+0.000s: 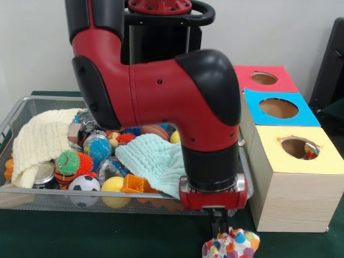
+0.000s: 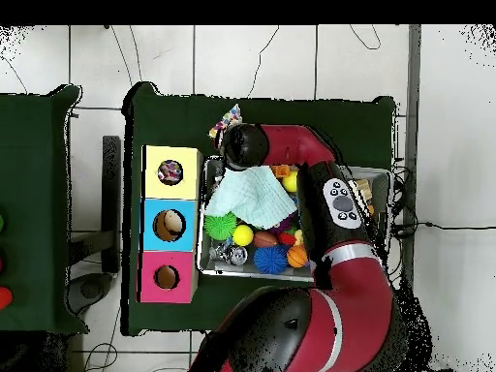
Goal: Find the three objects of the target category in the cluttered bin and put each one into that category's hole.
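At frame bottom, gripper [image 1: 220, 230]: points down, closed on the polka-dot cloth [image 1: 232, 244].
Arm [image 1: 177, 97]: elbow bent across the wire bin [image 1: 16, 115].
Cloth: outside bin, left of yellow box [image 1: 298, 183].

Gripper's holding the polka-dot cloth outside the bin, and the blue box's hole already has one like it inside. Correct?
Not quite. The gripper does hold the polka-dot cloth outside the bin, but the item like it sits in the yellow box hole, not the blue box. The front view shows it at that hole's edge; overhead confirms it.
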`<state>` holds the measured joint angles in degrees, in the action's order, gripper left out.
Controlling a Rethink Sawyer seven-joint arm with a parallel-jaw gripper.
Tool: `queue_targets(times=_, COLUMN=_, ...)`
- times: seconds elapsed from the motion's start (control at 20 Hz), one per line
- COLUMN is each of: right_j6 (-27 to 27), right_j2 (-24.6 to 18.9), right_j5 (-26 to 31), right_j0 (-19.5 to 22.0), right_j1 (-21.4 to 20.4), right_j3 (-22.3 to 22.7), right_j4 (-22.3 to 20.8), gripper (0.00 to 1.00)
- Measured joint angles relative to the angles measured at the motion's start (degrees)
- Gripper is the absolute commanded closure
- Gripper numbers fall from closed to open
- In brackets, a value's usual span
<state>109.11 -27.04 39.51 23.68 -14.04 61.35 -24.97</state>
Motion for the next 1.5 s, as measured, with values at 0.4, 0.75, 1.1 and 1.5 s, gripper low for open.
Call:
queue_targets(times=0.4, right_j6=0.0, right_j2=0.0, right_j5=2.3, right_j0=-0.8, right_j1=-9.4, right_j3=4.4, right_j4=3.3, gripper=1.0)
queue_targets(times=0.75, right_j6=0.0, right_j2=0.0, right_j5=4.2, right_j0=-0.9, right_j1=-15.3, right_j3=4.7, right_j4=6.9, gripper=1.0)
queue_targets(times=1.1, right_j6=0.0, right_j2=0.0, right_j5=11.6, right_j0=-0.9, right_j1=-22.1, right_j3=6.1, right_j4=10.1, gripper=1.0)
queue_targets(times=1.5, right_j6=0.0, right_j2=0.0, right_j5=21.7, right_j0=-0.9, right_j1=-31.7, right_j3=14.9, right_j4=13.9, gripper=1.0)
